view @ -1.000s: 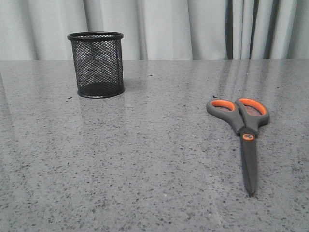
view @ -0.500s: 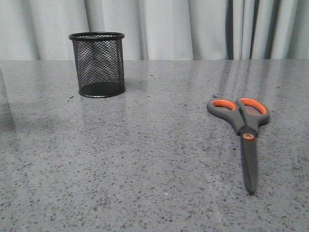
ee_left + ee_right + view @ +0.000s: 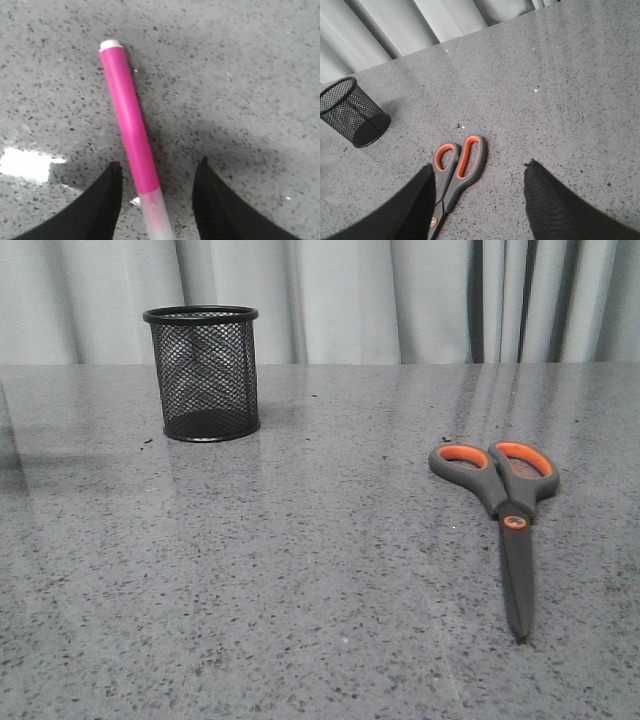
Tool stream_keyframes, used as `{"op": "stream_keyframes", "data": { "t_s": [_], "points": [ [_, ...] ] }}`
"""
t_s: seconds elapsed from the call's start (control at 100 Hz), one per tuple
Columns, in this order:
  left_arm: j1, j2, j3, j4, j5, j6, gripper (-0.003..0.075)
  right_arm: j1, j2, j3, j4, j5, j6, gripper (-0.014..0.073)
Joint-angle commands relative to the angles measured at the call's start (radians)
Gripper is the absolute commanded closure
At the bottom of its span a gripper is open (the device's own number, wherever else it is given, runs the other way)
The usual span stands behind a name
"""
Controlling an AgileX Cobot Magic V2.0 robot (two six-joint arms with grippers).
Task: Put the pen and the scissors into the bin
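The pink pen [image 3: 129, 120] lies flat on the grey speckled table, seen only in the left wrist view. My left gripper [image 3: 157, 167] is open, low over the table, its black fingers [image 3: 107, 200] on either side of the pen's lower end without touching it. The scissors [image 3: 507, 504] lie closed at the right of the table, handles away from me; they also show in the right wrist view [image 3: 454, 175]. My right gripper [image 3: 479, 170] is open, higher than the scissors and short of them, pointing towards them. The black mesh bin [image 3: 203, 373] stands upright at the back left, empty, and shows in the right wrist view [image 3: 351, 118] too.
The grey speckled table [image 3: 300, 560] runs back to pale curtains [image 3: 400, 290]. A small dark crumb [image 3: 145, 442] lies left of the bin. Neither arm shows in the front view.
The front view has barely changed; a faint shadow at the far left edge has shifted slightly. The scissors and the bin have not moved.
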Motion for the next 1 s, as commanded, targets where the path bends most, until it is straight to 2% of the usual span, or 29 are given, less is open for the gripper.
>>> {"op": "stream_keyframes", "data": {
  "t_s": [0.0,0.52,0.64,0.69,0.73,0.79,0.89,0.99],
  "points": [
    [0.012,-0.011,-0.032,0.008,-0.031,-0.017,0.0414,-0.005,0.015,-0.040,-0.002,-0.061,-0.011,0.0232],
    [0.034,0.132,-0.032,0.009,-0.032,-0.006,0.0426,-0.005,0.015,-0.040,0.014,-0.005,-0.011,0.0232],
    [0.034,0.163,-0.032,0.010,-0.028,0.005,0.0475,-0.005,0.015,-0.040,0.018,0.002,-0.011,0.0232],
    [0.034,0.170,-0.032,0.008,-0.038,0.047,0.0524,-0.005,0.015,-0.040,0.018,0.005,-0.011,0.0232],
    [0.034,0.170,-0.032,0.006,-0.053,0.075,0.0596,-0.005,0.015,-0.040,0.018,0.010,-0.011,0.0232],
    [0.034,0.157,-0.033,-0.020,-0.109,0.094,0.0737,-0.005,0.015,-0.040,0.018,0.014,-0.011,0.0232],
    [0.034,0.104,-0.038,-0.119,-0.267,0.177,0.0733,-0.005,0.015,-0.040,0.018,0.014,-0.011,0.0232],
    [0.018,0.018,-0.039,-0.309,-0.483,0.355,0.0733,-0.005,0.015,-0.040,0.018,0.014,-0.011,0.0232]
  ]
}}
